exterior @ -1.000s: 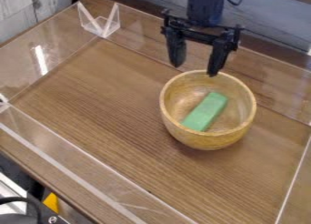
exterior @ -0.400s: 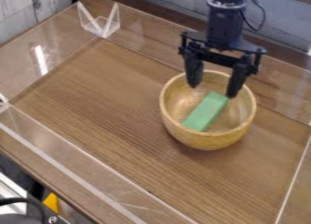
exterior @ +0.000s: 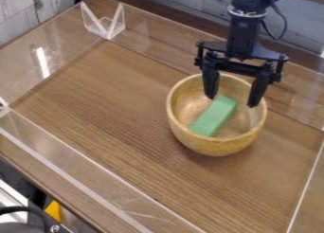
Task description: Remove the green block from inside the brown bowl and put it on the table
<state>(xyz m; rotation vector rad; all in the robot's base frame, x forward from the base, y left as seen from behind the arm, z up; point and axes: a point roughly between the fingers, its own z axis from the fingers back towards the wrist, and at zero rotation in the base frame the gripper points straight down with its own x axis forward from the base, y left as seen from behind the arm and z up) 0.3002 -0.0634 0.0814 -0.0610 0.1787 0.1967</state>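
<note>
In the single camera view, your black two-fingered end effector (exterior: 236, 88) has shifted to the right and come lower than it stood a second ago. Back then it hung over the far rim of the bowl, to the left of where you see it now; it is now over the far right part of the round light tan wooden bowl (exterior: 218, 139), with its fingertips down at about rim level. Nothing else has changed: the bowl and the block lie just where they were.

The small flat bright green rectangular block (exterior: 214, 116) lies inside the bowl, on its floor, running diagonally from near-left to far-right. It sits below and slightly to the left of the end effector. The left finger reaches down just beside the block's far end; you cannot tell from here whether it touches. The right finger hangs near the bowl's right rim, apart from the block.

The fingers are spread wide apart and hold nothing. The arm comes down from the top edge of the picture, nearly vertical, with the end effector pointing steeply downward at the bowl.

The bowl rests on the brown wood-grain table (exterior: 114, 104), toward its right side, and clear acrylic walls (exterior: 38, 62) stand around the table's edges.
</note>
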